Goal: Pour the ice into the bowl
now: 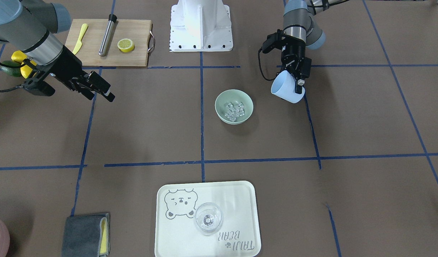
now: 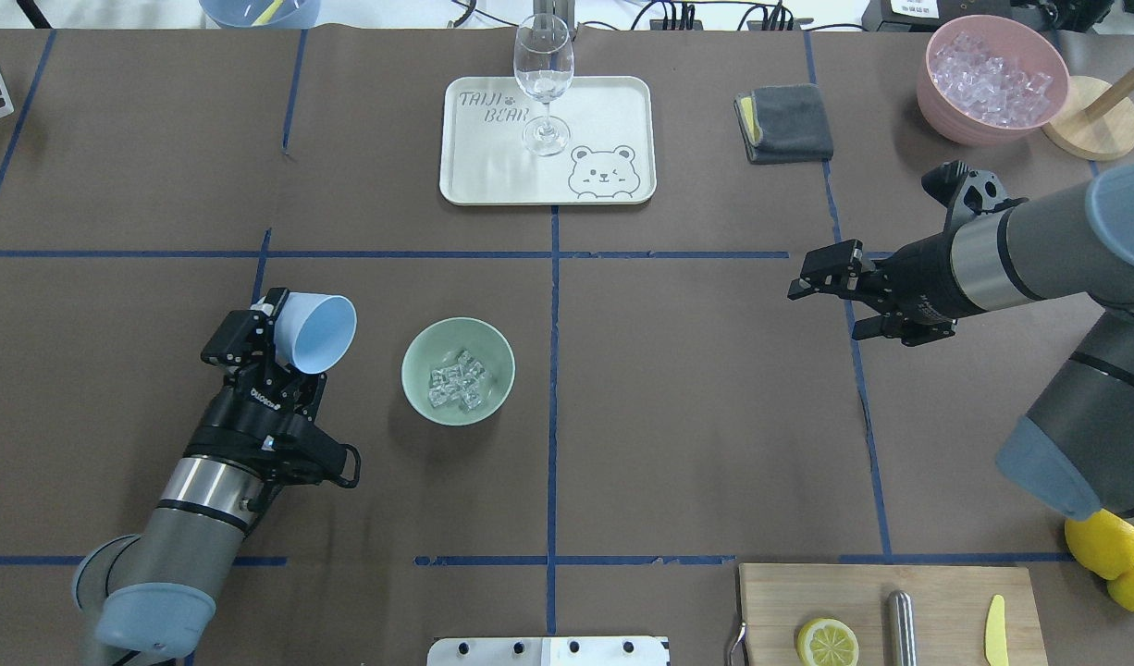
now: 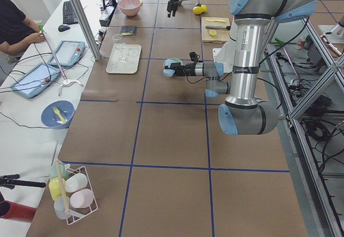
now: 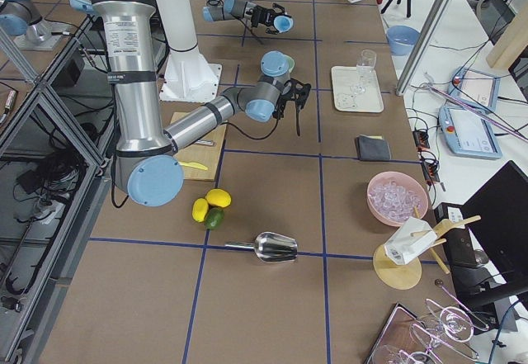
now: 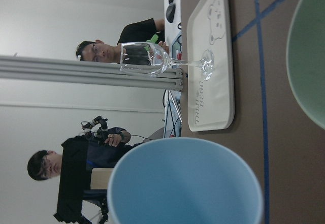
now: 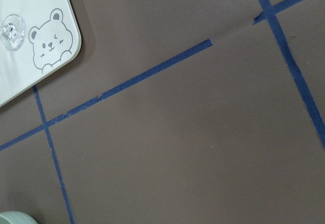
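Silver-grey arms, pale-blue joint caps

Tray: cream, bear drawing, far side of table.
Wine glass: clear, upright on the tray.
Cloth: grey, folded, near the tray.
Cutting board: wooden; holds lemon half, steel rod, yellow knife.
Whole lemons: near the board's end.

The overhead view looks forward and down from behind the robot; the front-facing view looks steeply down from across the bench. Both cover the bowl and tray. The two side views look along the bench from its ends, at long range. The left wrist view sits close behind the blue cup; the right wrist view looks down on a tray corner.
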Motion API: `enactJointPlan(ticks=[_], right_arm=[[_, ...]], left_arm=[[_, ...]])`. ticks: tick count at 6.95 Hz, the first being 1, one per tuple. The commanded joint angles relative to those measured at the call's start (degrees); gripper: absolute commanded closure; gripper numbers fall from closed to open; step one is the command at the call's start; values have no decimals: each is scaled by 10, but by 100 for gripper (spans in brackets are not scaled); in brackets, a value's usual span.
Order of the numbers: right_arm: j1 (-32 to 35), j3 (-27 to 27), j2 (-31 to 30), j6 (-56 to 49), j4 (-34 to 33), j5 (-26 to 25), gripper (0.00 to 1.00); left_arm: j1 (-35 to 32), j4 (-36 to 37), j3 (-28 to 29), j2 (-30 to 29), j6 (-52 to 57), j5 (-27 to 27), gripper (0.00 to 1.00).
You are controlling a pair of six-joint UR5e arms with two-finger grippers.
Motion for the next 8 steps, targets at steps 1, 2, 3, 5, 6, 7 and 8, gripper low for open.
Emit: enactJointPlan(ticks=[1, 2, 3, 5, 6, 7, 8], right_arm=[[8, 3, 1, -1, 1, 1, 0], [8, 4, 1, -2, 1, 0, 0], [8, 8, 1, -1, 1, 0, 0], [7, 18, 1, -2, 1, 1, 0], [9, 22, 1, -2, 1, 1, 0], [10, 22, 1, -2, 0, 1, 0], [10, 21, 1, -2, 0, 1, 0]], left_arm=[[0, -43, 1, 54, -262, 0, 100], [0, -42, 1, 68, -352, -5, 100], [-1, -42, 1, 100, -420, -5, 100], [-1, -42, 2, 131, -524, -5, 100], [-1, -41, 8, 149, -570, -5, 99], [-1, -42, 13, 155, -664, -6, 100], [-1, -42, 19, 174, -676, -7, 100]])
